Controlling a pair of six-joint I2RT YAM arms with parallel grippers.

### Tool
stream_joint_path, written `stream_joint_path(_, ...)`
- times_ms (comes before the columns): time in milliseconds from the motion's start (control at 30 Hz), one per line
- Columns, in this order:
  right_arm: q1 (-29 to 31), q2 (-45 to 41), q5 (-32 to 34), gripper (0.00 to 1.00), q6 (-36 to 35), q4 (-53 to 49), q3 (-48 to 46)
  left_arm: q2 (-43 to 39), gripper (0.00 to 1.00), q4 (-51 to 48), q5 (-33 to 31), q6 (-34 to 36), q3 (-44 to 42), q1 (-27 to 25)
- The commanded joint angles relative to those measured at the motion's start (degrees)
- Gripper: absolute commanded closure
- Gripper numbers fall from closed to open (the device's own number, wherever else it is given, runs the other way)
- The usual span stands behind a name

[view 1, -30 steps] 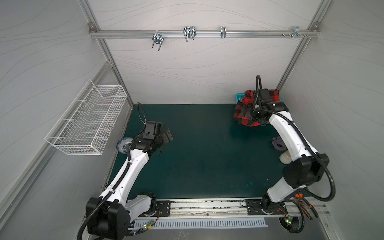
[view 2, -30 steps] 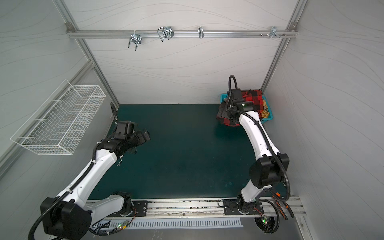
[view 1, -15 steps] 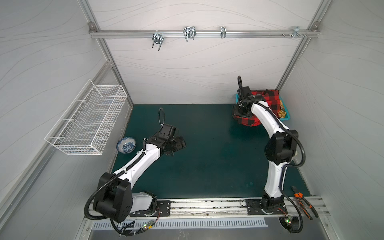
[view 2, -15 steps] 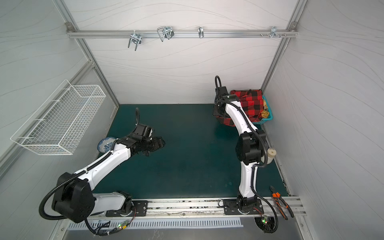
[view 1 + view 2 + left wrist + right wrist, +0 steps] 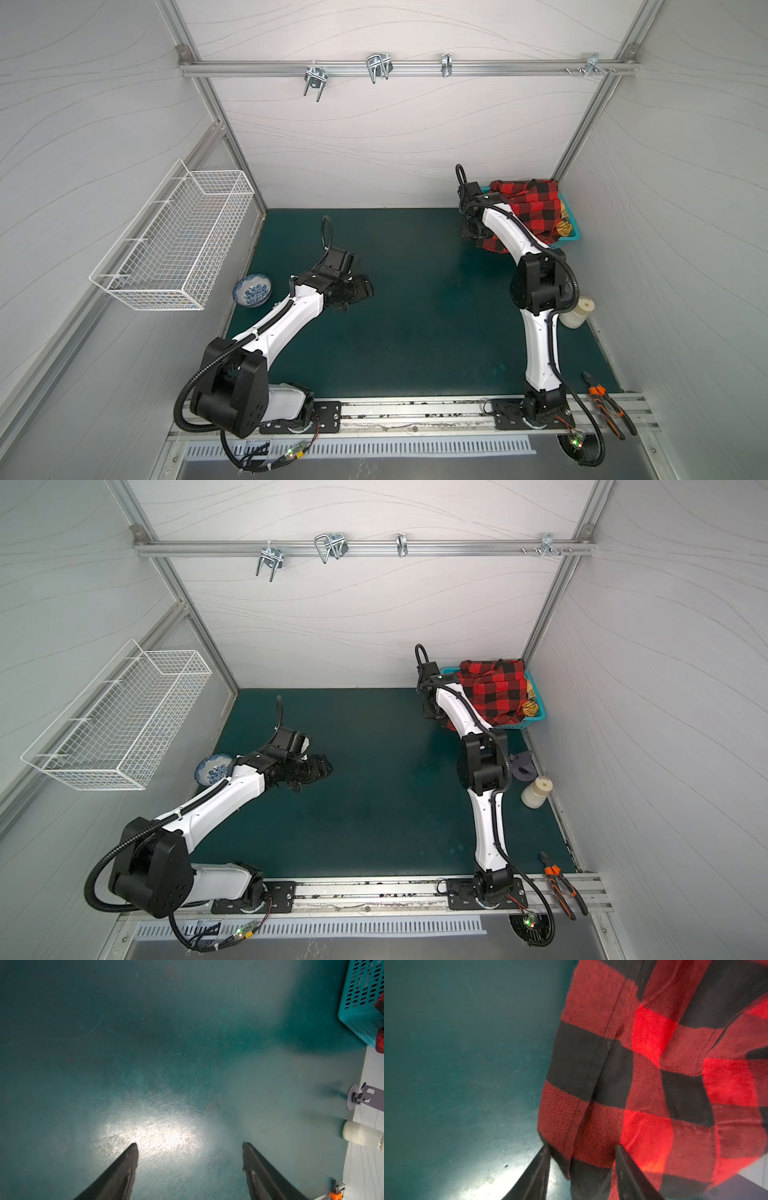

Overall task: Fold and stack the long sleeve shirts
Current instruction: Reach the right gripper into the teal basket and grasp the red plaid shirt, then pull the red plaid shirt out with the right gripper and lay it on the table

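A red-and-black buffalo check shirt (image 5: 528, 208) (image 5: 498, 692) lies heaped in a teal basket (image 5: 571, 235) at the back right, spilling over its left wall onto the mat. A bit of mustard-yellow plaid shirt (image 5: 564, 226) shows beside it. My right gripper (image 5: 471, 230) (image 5: 581, 1148) is low at the hanging edge, open, its jaws standing on either side of a fold of the red shirt's hem (image 5: 591, 1159). My left gripper (image 5: 365, 291) (image 5: 189, 1145) hovers open over bare green mat, holding nothing. No black-and-white shirt shows.
A blue-patterned bowl (image 5: 252, 289) sits at the mat's left edge under a white wire basket (image 5: 174, 241) on the wall. By the right wall stand a cream jar (image 5: 577, 316) and a grey fixture (image 5: 521, 766). Orange pliers (image 5: 606, 409) lie on the front rail.
My right gripper has come down to the shirt's hanging edge left of the basket and its jaws have narrowed around the hem. My left arm has reached toward the mat's middle, jaws slightly narrower.
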Motion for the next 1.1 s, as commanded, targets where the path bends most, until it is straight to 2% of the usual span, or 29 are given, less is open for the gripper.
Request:
stream_joint_path(0,0.1,1.8,2.2,0.6,0.2,-2.3,1.4,0.8,0.22,0.3,1.1,-0.3,2.9,-0.1)
stream_joint_path(267,-1.0,-1.3,1.7,1.0,0.7,-2.9,3.5,-1.1,0.23,-1.9,0.8,-0.5,5.1,-0.1)
stream_joint_path(367,-2.0,-4.2,0.6,1.0,0.8,-3.5,4.6,-1.3,0.24,-2.5,1.0,-0.7,6.0,-0.1)
stream_joint_path(567,-0.6,-14.8,-6.6,1.0,-2.0,-2.2,6.8,-1.5,0.26,-5.0,-1.1,-2.0,9.3,-0.1)
stream_joint_path(733,2.0,-23.7,-18.4,1.0,1.9,-3.8,12.7,-3.1,0.28,-10.4,-4.0,-3.9,13.6,0.1)
stream_joint_path(833,5.9,-28.7,-21.6,1.0,2.5,-3.6,14.2,-6.6,0.28,-11.6,-5.4,-4.9,14.1,0.6)
stream_joint_path(967,9.6,-34.0,-35.0,1.0,5.5,-1.9,12.1,-10.9,0.26,-13.4,-6.0,-5.8,13.2,2.7)
stream_joint_path(1067,12.8,-38.2,-43.4,1.0,9.1,3.9,3.8,-13.2,0.27,-14.5,-5.1,-6.9,11.1,5.1)
